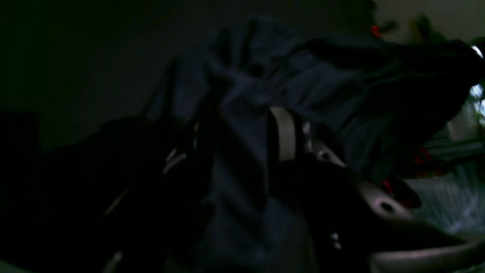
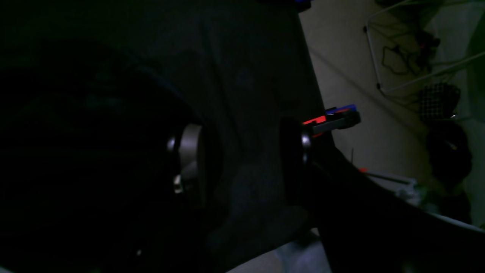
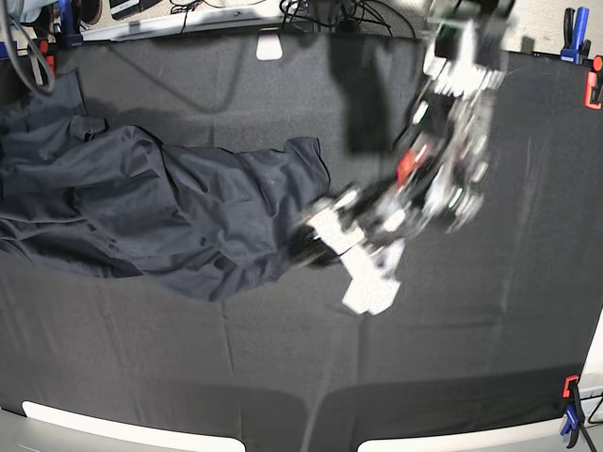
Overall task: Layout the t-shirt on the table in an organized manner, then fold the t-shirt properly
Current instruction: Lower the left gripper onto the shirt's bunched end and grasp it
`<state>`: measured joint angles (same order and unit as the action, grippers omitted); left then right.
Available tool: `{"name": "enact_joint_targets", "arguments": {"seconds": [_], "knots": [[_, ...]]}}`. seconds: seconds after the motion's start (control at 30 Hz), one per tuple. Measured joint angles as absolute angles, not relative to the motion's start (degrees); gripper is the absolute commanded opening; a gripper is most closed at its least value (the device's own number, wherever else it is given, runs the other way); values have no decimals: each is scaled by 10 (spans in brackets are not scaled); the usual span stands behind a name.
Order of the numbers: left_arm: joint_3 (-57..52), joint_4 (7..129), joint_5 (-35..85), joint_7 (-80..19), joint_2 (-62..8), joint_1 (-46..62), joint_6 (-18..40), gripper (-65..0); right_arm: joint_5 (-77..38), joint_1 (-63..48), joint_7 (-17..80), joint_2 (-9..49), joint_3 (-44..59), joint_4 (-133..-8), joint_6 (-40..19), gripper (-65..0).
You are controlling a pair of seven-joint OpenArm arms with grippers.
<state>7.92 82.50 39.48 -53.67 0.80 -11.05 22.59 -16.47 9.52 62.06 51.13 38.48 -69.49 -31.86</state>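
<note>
Base view: laying out, left jaws part open above t-shirt edge, right jaws gaping empty; likely needing spreading across surface.

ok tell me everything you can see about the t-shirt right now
The t-shirt is dark navy, of thin smooth-looking fabric. It lies crumpled and creased, not spread flat, on the left half of the black-clothed table in the base view. Its right end, by a sleeve-like flap, lies below the left gripper. In the left wrist view, bunched fabric lies beyond that gripper's fingers.
</note>
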Motion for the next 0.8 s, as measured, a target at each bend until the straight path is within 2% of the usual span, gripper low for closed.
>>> {"name": "enact_joint_targets", "arguments": {"seconds": [0.07, 0.17, 0.3, 0.47, 0.57, 0.63, 0.73, 0.8], "knots": [[79, 770, 396, -555, 23, -139, 228, -436, -166, 95, 621, 511, 385, -695, -319, -363], [79, 687, 394, -566, 35, -172, 262, -436, -165, 95, 627, 511, 385, -695, -319, -363], [79, 598, 387, -548, 40, -203, 290, -437, -165, 95, 630, 511, 385, -695, -319, -363], [79, 570, 380, -559, 39, -205, 299, -437, -165, 95, 631, 511, 385, -695, -319, -363], [79, 569, 414, -602, 39, -198, 336, -442, -165, 95, 631, 511, 385, -695, -319, -363], [79, 569, 440, -623, 40, -197, 352, -489, -165, 95, 631, 511, 385, -695, -319, -363], [79, 569, 455, -622, 39, -198, 359, -650, -165, 95, 631, 511, 385, -695, -319, -363], [79, 569, 455, -622, 39, -199, 359, -650, -165, 95, 631, 511, 385, -695, -319, -363]]}}
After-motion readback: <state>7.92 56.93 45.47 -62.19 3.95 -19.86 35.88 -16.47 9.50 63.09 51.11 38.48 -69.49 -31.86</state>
